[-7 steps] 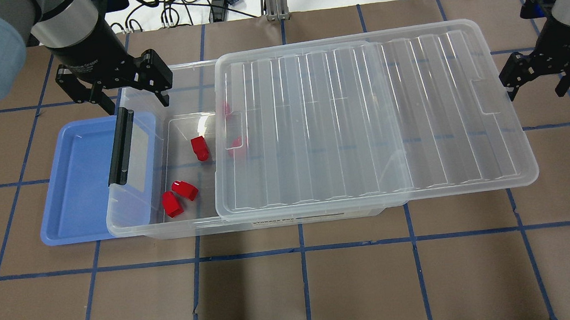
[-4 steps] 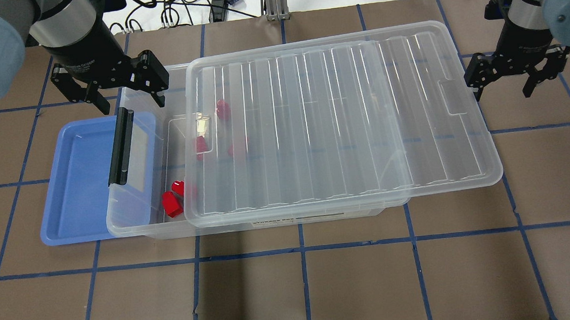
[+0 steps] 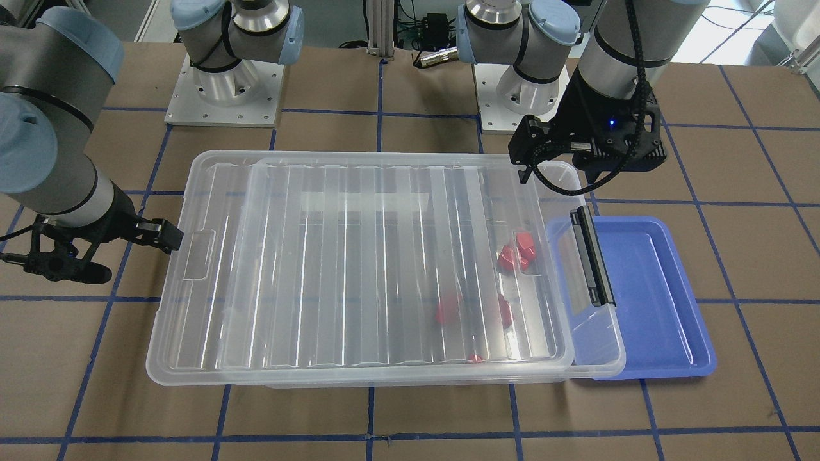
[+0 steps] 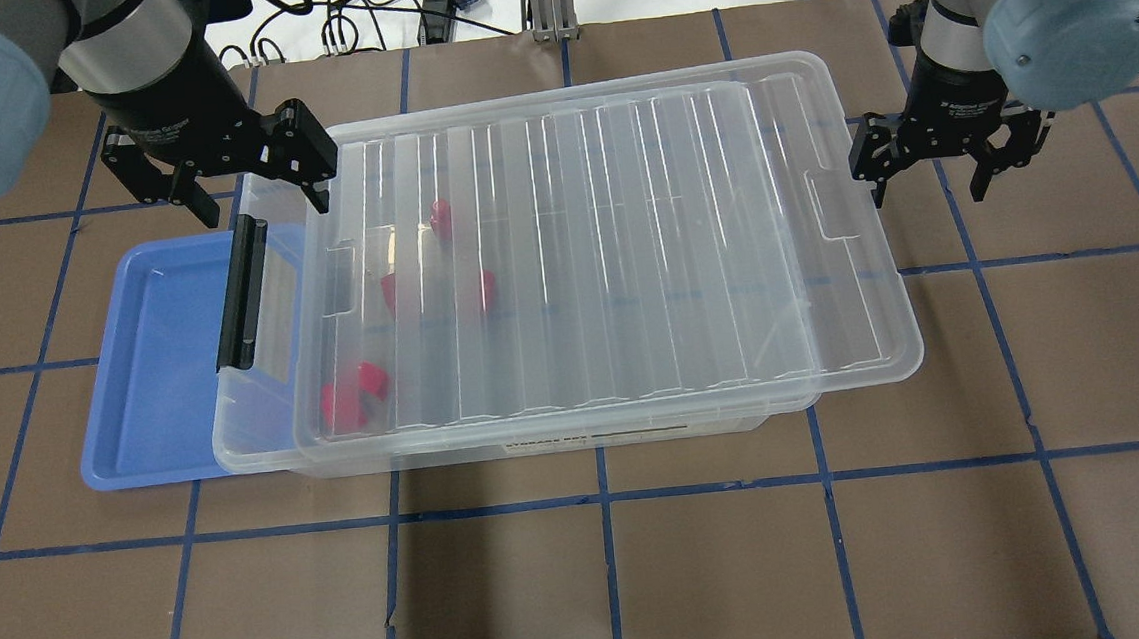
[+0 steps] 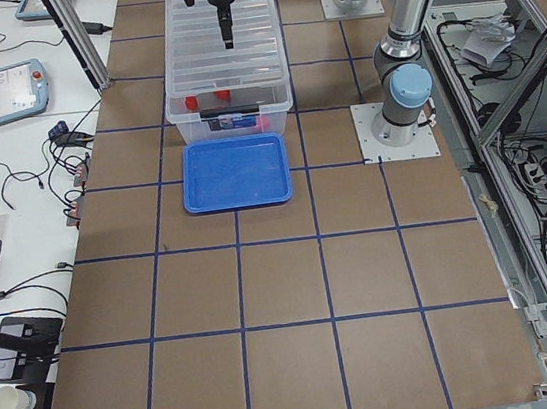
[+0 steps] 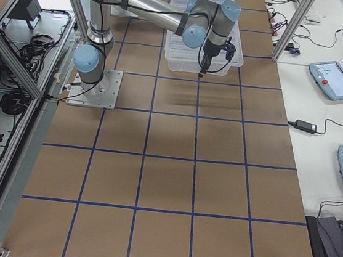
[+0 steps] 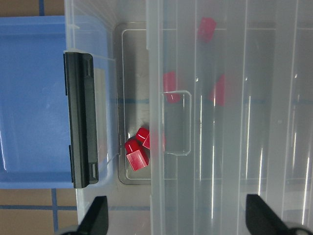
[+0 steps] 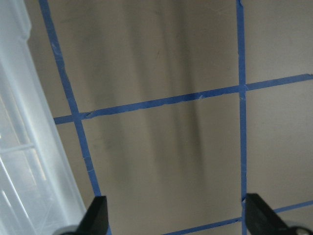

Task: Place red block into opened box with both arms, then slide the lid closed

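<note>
The clear ribbed lid (image 4: 605,257) lies over most of the box (image 4: 254,427), leaving only a strip by the black bar (image 4: 242,292) uncovered. Several red blocks (image 4: 440,215) sit inside and show blurred through the lid (image 3: 359,269); a small cluster of red blocks (image 7: 138,152) lies at its edge. My left gripper (image 4: 260,196) hangs open over the box's far left corner, holding nothing. My right gripper (image 4: 926,179) is open, with one finger against the lid's right short end near its tab. The same open right gripper (image 3: 115,253) appears at the lid's end in the front-facing view.
A blue tray (image 4: 156,358) lies on the brown gridded table, partly under the box's left end. Cables and a metal post stand beyond the table's far edge. In the side views, tablets and cables rest on white benches alongside.
The lid has slid left across the box and now covers the red blocks. My right gripper moved left with the lid's end. My left gripper stayed almost in place.
</note>
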`<state>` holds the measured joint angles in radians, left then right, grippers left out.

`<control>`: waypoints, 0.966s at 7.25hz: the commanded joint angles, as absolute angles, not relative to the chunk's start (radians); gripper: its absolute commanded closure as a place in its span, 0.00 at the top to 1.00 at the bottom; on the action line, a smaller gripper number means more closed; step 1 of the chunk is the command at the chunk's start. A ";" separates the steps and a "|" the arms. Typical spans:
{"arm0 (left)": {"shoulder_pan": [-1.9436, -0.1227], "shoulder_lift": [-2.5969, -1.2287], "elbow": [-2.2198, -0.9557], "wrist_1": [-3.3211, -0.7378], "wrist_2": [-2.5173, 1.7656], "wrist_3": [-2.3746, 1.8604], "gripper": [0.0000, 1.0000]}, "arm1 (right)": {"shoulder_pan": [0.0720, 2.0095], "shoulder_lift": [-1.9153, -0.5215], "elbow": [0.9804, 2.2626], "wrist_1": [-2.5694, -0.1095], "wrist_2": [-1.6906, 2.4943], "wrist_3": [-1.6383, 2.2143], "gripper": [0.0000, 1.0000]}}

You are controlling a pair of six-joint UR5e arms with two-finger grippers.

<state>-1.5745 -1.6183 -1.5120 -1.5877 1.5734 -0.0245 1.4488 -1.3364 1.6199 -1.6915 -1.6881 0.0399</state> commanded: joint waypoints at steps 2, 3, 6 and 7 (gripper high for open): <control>-1.575 -1.615 -1.511 -1.588 1.574 -0.025 1.00 | 1.480 -1.338 1.620 -1.690 -1.672 0.084 1.00; -1.575 -1.614 -1.511 -1.588 1.572 -0.025 1.00 | 1.485 -1.336 1.618 -1.692 -1.674 0.086 1.00; -1.575 -1.612 -1.511 -1.588 1.574 -0.025 1.00 | 1.494 -1.336 1.618 -1.692 -1.663 0.086 1.00; -1.575 -1.611 -1.511 -1.588 1.574 -0.025 1.00 | 1.505 -1.336 1.618 -1.693 -1.651 0.089 1.00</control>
<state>-1.5754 -1.6118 -1.5110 -1.5877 1.5738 -0.0245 1.4938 -1.3362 1.6184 -1.6920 -1.6631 0.0866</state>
